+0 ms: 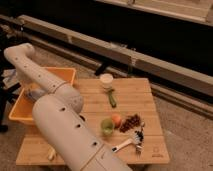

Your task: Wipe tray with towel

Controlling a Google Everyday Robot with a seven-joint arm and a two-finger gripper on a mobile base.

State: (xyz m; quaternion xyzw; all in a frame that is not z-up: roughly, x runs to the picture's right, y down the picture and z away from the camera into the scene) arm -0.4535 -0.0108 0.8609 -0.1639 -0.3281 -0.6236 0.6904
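Logging: tray (66, 75), yellow, is sitting at the left end of the worktop (135, 90); I am seeing the gripper (34, 93) down inside it, arm (60, 115) partly covering it, its grip hidden from me.

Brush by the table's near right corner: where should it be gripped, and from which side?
Take the brush by its white handle, coming from above with the jaws across its narrow width: it lies flat on the table, handle free toward the near edge, bristles beside the dark fruit cluster. The gripper is down in the yellow tray, largely hidden.
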